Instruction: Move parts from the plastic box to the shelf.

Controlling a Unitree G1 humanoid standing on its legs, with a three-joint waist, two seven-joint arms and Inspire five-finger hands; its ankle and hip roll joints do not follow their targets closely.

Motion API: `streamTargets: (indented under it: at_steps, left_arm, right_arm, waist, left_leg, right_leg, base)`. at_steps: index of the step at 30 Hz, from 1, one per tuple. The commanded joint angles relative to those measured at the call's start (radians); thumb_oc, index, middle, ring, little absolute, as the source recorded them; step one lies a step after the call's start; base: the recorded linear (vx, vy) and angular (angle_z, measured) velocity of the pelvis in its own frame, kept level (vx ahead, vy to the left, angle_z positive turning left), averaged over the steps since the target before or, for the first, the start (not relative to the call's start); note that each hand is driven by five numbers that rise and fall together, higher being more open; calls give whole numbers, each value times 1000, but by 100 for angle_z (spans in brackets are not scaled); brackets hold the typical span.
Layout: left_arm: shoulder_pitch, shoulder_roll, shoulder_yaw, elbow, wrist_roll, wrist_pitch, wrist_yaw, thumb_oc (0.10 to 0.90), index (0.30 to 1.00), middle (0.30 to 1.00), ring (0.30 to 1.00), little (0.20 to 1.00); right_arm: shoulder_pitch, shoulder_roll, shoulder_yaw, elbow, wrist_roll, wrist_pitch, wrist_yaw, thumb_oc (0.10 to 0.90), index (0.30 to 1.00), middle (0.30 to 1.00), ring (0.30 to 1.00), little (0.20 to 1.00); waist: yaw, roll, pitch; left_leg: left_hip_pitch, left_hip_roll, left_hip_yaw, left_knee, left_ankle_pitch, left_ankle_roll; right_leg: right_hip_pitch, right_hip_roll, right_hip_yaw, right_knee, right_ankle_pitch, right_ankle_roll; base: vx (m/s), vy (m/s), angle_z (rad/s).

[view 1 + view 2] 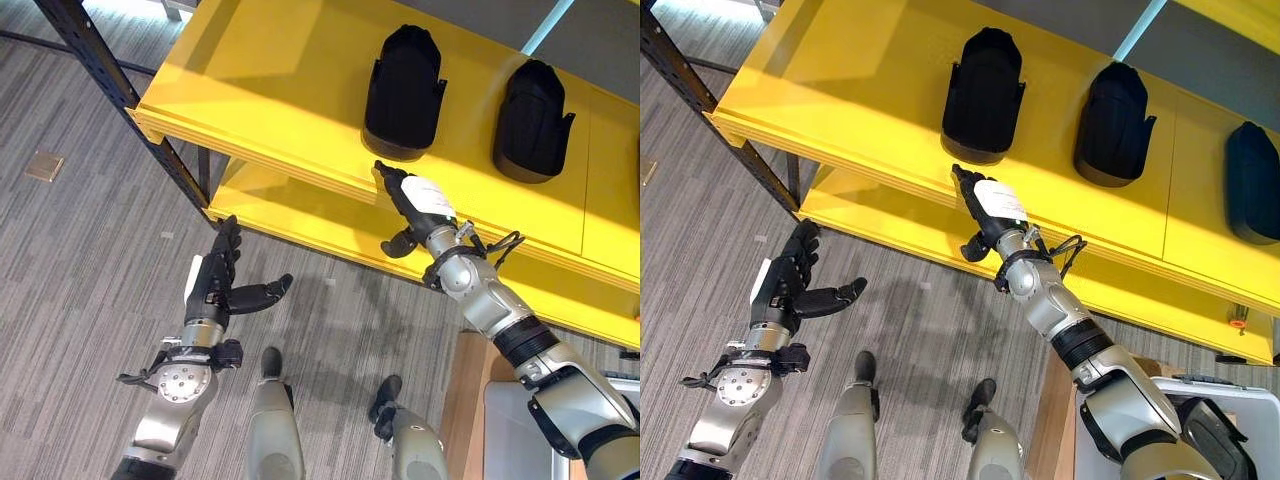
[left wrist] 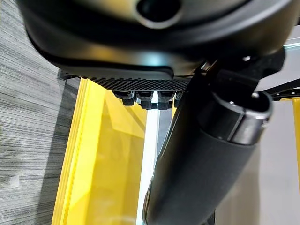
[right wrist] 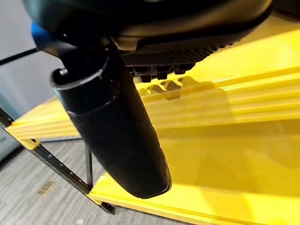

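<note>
The yellow two-tier shelf (image 1: 270, 90) on a dark perforated metal frame (image 1: 110, 75) stands over a grey striped carpet floor (image 1: 80, 260). On its upper board rest black moulded plastic parts with rounded tops and side tabs: one (image 1: 403, 92) near the middle of the board, a second (image 1: 533, 120) just to its right and clear of it, and in the right eye view a third (image 1: 1252, 182) farther right, past a seam in the board.

The right robot hand (image 1: 412, 200), dark with a white cover on its back, reaches up to the front edge of the upper board, just below the first black part. Its fingers (image 1: 385, 177) are straight and their tips lie at the yellow edge, while the thumb (image 1: 398, 245) hangs out below; it is released and holds nothing. The right wrist view shows its fingertips (image 3: 161, 71) close to the yellow edge, though contact cannot be told for certain.

The left robot hand (image 1: 215, 280) hovers over the carpet, close to the shelf, to the lower left of the frame. Its fingers (image 1: 228, 240) point up towards the shelf, the thumb (image 1: 262, 293) stretched out sideways; it is released and empty.

At the lower right, the white plastic box (image 1: 1240, 395) sits on a pale wooden surface (image 1: 1050, 420) beside the right arm.
</note>
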Motion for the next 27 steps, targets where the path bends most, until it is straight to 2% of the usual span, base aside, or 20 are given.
streamTargets:
  at_steps: [1, 12, 27]
  left_arm:
    - [-28, 33, 12, -103, 24, -94, 0, 900, 1000, 1000, 1000, 1000]
    - [-32, 37, 7, -98, 16, -99, 0, 900, 1000, 1000, 1000, 1000]
    - [-32, 43, 4, -93, 3, -102, -2, 900, 1000, 1000, 1000, 1000]
  right_arm:
    - [-164, 16, 13, 7, -32, -27, -45, 900, 1000, 1000, 1000, 1000]
    - [-215, 25, 23, 52, -40, -20, -51, 900, 1000, 1000, 1000, 1000]
    - [-258, -7, 18, 89, -38, -7, -67, 900, 1000, 1000, 1000, 1000]
  waist:
    - [9, -2, -34]
    - [17, 7, -28]
    - [19, 9, -23]
  left_leg:
    - [50, 23, 31, -41, -32, 38]
    - [44, 14, 28, -41, -32, 41]
    - [45, 12, 29, -40, -36, 44]
  right_leg:
    - [74, -14, 36, 24, -11, 25]
    - [68, -19, 35, 30, -6, 26]
    - [61, -20, 38, 40, -10, 24]
  base:
    - [0, 0, 0]
    - [0, 0, 0]
    - [1, 0, 0]
